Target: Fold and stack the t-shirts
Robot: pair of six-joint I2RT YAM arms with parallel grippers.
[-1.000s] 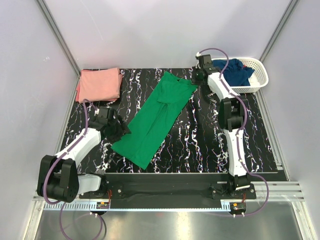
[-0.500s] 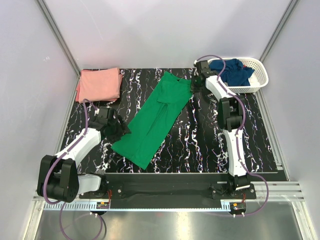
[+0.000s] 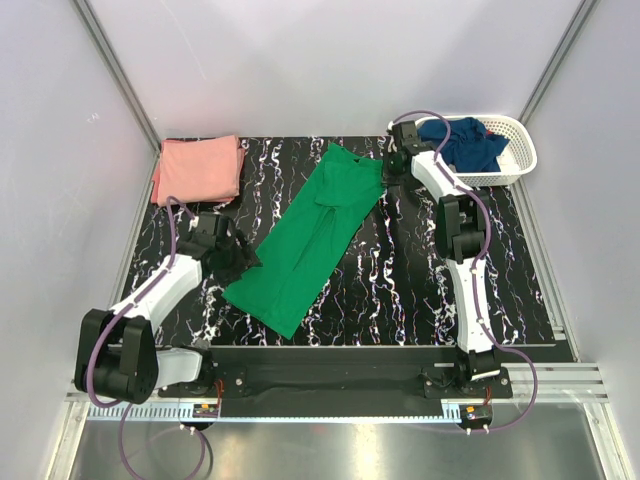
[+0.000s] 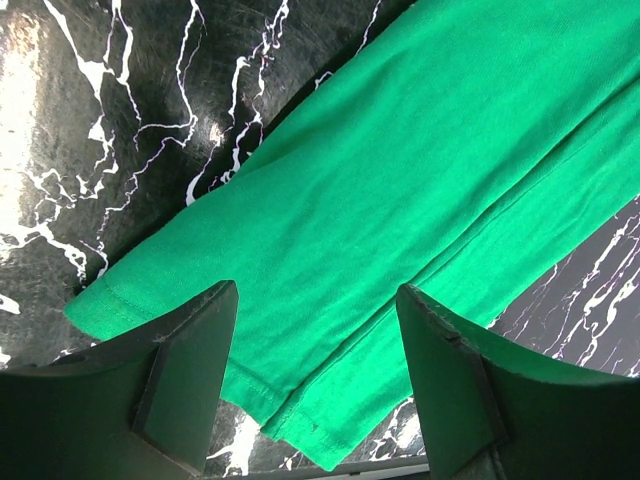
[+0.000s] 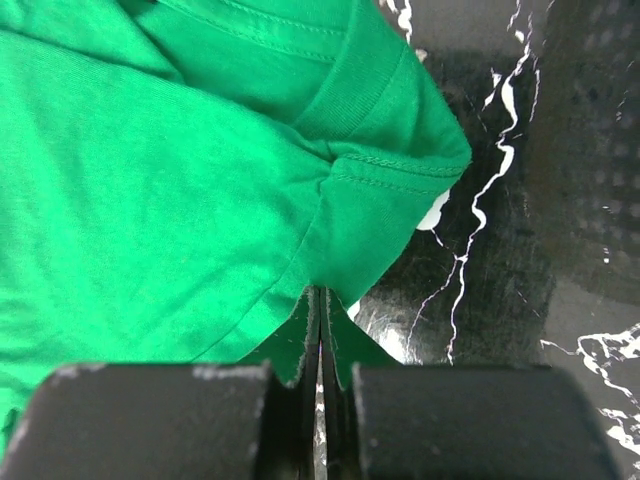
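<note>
The black tabletop veined with white marble pattern (image 3: 400,290) carries a long bright green cotton t-shirt (image 3: 320,230), folded into a narrow strip that lies diagonally from the far middle towards the near left. A salmon pink cotton t-shirt (image 3: 200,170) sits folded at the far left corner. At the far right, a white plastic lattice basket (image 3: 520,160) holds a crumpled dark navy blue t-shirt (image 3: 470,145).

The right gripper (image 5: 320,340) is clenched on the green shirt's edge just below its collar. The left gripper (image 4: 315,380) is released, its jaws spread wide above the shirt's near hem corner.

A small white patch (image 5: 435,212) shows beside the collar; label or marble vein, I cannot tell.
</note>
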